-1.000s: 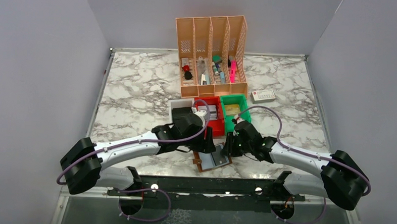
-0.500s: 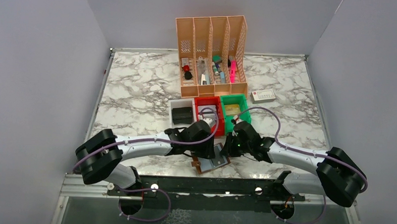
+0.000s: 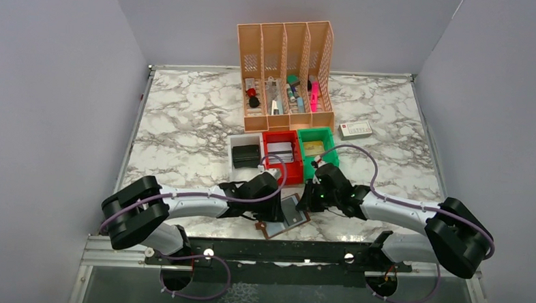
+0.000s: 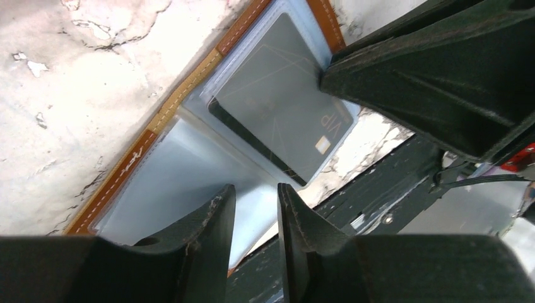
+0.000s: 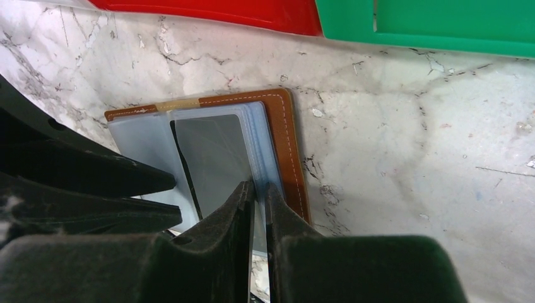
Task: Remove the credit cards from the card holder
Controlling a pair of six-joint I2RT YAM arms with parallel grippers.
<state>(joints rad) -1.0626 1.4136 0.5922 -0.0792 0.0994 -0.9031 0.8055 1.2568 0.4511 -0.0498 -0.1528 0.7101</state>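
Card holder (image 3: 286, 215) lay open flat on marble table (image 5: 410, 158), near the front edge, between the two grippers, just in front of red bin (image 3: 282, 155) and green bin (image 3: 318, 148). Brown leather-look rim with pale stitching, inside clear bluish plastic sleeves. One dark credit card (image 4: 277, 120) sat in a sleeve, faint gold lines and "VIP" print on it.

Holder sat skewed, not square to the table edge. Card's long side ran toward the bins in the right wrist view.

Left gripper (image 4: 254, 202) was over the empty sleeve leaf, narrow gap between its fingers; couldn't tell if plastic was pinched. Right gripper (image 5: 258, 189) had fingers almost together, thin slit, tips at the sleeve stack's near edge; grip unclear.

Fingers hid the holder's near parts, arms covered much of it from above. Card count unreadable.
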